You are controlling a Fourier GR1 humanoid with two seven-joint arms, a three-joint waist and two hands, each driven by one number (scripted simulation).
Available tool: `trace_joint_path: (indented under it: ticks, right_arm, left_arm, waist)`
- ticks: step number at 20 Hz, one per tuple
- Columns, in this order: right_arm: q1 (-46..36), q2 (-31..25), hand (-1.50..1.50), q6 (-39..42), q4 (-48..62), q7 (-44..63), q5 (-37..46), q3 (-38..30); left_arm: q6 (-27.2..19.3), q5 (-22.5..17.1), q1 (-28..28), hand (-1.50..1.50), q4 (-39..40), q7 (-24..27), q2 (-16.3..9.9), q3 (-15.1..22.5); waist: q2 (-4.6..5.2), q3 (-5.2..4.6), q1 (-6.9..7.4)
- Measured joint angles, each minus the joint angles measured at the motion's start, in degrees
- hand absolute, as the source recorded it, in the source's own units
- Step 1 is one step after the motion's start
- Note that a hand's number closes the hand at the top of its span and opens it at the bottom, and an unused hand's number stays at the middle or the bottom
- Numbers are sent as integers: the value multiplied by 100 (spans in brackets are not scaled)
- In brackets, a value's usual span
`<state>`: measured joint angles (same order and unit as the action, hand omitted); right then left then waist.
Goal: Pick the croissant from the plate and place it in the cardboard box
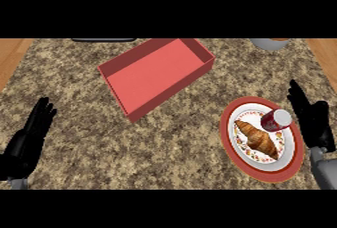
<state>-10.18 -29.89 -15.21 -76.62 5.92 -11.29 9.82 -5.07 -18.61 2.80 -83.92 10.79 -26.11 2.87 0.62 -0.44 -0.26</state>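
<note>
I see the croissant (257, 138) lying on the plate (245, 163), beside a red can (276, 120) on the same plate. My right hand (310, 118) is just right of it, fingers released. The red box (157, 74) stands well apart on the surface (79, 116). My left hand (27, 138) rests at the left, fingers straight.

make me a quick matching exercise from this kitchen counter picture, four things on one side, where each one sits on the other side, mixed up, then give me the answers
Things:
1. croissant
2. red box
3. left hand
4. red can

Places:
A. open, at the view's left edge
B. on the plate's upper right part, beside the right hand
C. lying across the middle of the plate
D. on the counter, up and left of the plate

Pairs: 1-C, 2-D, 3-A, 4-B
</note>
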Motion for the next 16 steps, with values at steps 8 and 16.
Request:
trace_joint_path:
  ticks: [8, 16]
  right_arm:
    - [207, 63, -150, 935, -446, -806, -177, 190]
    - [940, -1087, -150, 212, -432, -2691, 2325, 988]
  left_arm:
    - [86, 610, -693, 0, -239, -431, 84, 727]
    - [133, 922, -1072, 0, -353, -862, 363, 1344]
  waist:
    - [-150, 74, -293]
    - [-97, 58, -252]
